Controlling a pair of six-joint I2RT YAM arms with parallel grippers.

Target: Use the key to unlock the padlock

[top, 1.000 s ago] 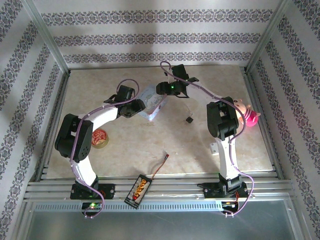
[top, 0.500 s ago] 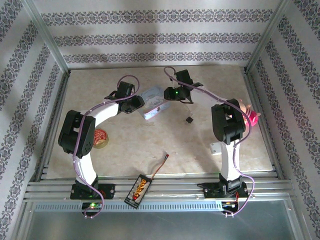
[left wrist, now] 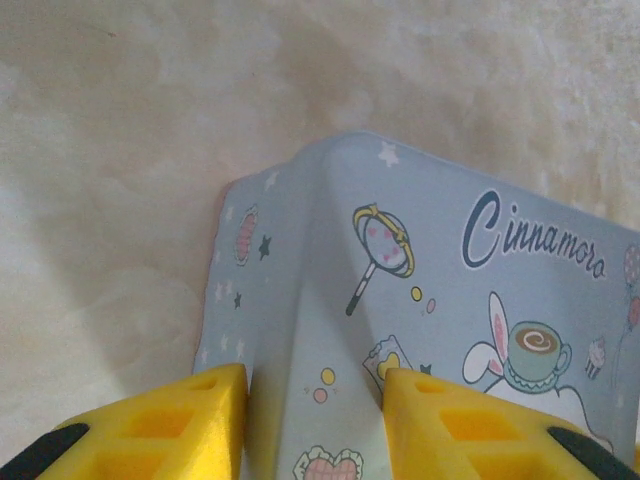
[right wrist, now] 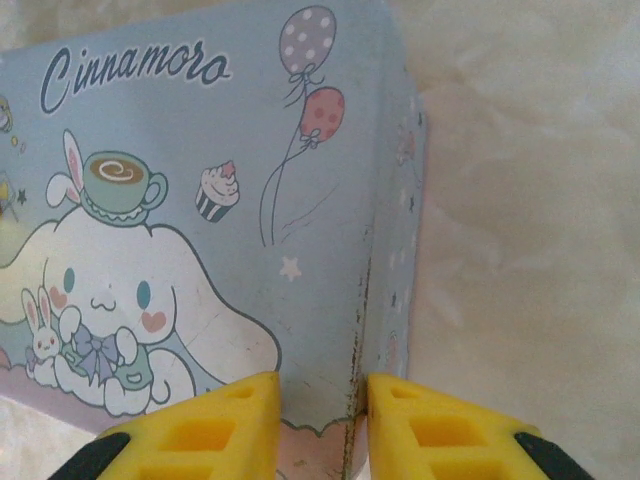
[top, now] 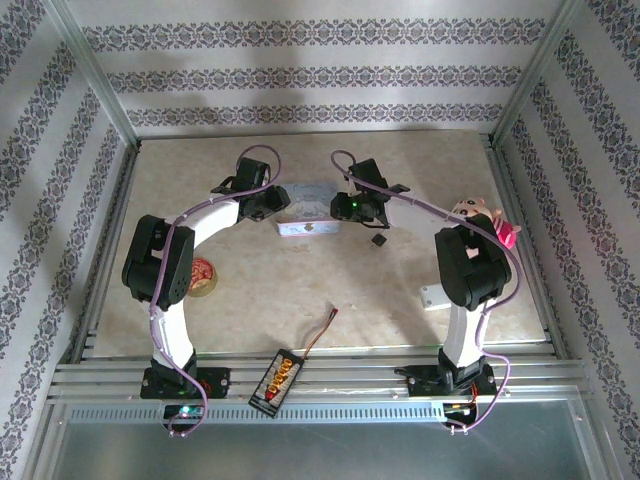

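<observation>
A beige marbled counter (top: 300,310), closed in by walls of striped floral paper, carries everything we see. The left arm (top: 165,270) and the right arm (top: 465,275) both bend in toward the far middle. Between them is the pale-blue cartoon tin (top: 305,228), which sits flat on the counter with a pale side facing near. In the left wrist view the left jaws straddle the tin's left end, its edge between the opening yellow fingers (left wrist: 190,420). In the right wrist view the right jaws are opening at the tin's right edge. A pink plush toy (top: 492,222) sits at the right. A black board with yellow connectors (top: 277,378) lies at the near edge, a red tape roll (top: 201,276) at the left, and a small white block (top: 437,296) near the right arm. The padlock (top: 379,240) is a tiny dark speck just right of the tin and slightly nearer, apart from both jaws and too small for us to read its shackle. We cannot pick out a key. We judge the unlocking not yet begun. Both jaws are still at the tin, so taking up the key and padlock, seating the key and turning it all remain.
</observation>
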